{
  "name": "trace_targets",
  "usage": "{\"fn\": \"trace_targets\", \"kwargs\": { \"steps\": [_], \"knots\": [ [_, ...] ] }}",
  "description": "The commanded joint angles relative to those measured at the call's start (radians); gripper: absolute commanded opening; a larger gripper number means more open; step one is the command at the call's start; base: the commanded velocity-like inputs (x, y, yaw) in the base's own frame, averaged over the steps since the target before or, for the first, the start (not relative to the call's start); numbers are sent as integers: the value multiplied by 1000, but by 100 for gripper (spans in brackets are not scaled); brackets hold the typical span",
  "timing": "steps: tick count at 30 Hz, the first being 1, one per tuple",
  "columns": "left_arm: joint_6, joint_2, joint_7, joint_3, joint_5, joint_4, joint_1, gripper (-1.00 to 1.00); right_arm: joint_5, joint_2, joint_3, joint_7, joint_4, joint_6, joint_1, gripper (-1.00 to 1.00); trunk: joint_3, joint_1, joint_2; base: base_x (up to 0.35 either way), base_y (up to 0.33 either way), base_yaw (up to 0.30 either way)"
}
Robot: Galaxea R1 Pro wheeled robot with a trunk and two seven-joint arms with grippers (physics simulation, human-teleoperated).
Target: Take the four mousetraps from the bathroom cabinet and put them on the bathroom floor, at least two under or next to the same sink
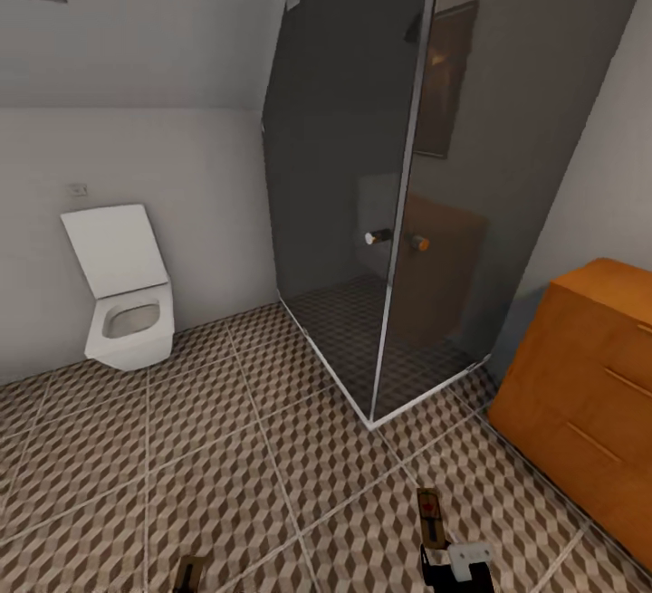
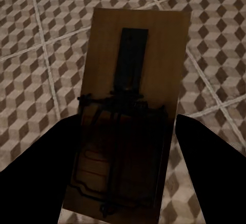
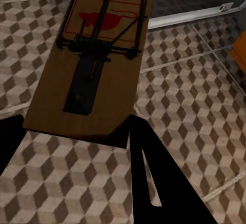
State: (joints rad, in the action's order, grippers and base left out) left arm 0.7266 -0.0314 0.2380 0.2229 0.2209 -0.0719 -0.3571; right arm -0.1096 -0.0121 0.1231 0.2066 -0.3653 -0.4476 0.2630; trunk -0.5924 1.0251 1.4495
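The right gripper is black, and in the head view a small white blocky part with a dark hole sits on its body at the near edge of the picture. In the right wrist view its fingers are plain matt black wedges with a thin pale seam along one. The left gripper's fingers are equally black, smooth and unmarked.

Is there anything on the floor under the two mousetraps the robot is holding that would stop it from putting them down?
Nothing visible does. The left gripper holds one mousetrap and the right gripper holds another mousetrap, both above bare patterned bathroom floor. The toilet, shower enclosure and cabinet stand off to the sides.
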Motion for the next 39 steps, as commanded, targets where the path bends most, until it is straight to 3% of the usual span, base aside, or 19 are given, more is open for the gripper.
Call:
{"fn": "trace_targets", "kwargs": {
  "steps": [1,39],
  "knots": [
    [5,-1,3,9,6,-4,-2,-100,-7,-1,4,7,0,0,1,-100,-1,0,1,0,0,290],
    [5,-1,3,9,6,-4,-2,-100,-7,1,4,7,2,0,0,-100,-1,0,1,0,0,290]
  ]
}}
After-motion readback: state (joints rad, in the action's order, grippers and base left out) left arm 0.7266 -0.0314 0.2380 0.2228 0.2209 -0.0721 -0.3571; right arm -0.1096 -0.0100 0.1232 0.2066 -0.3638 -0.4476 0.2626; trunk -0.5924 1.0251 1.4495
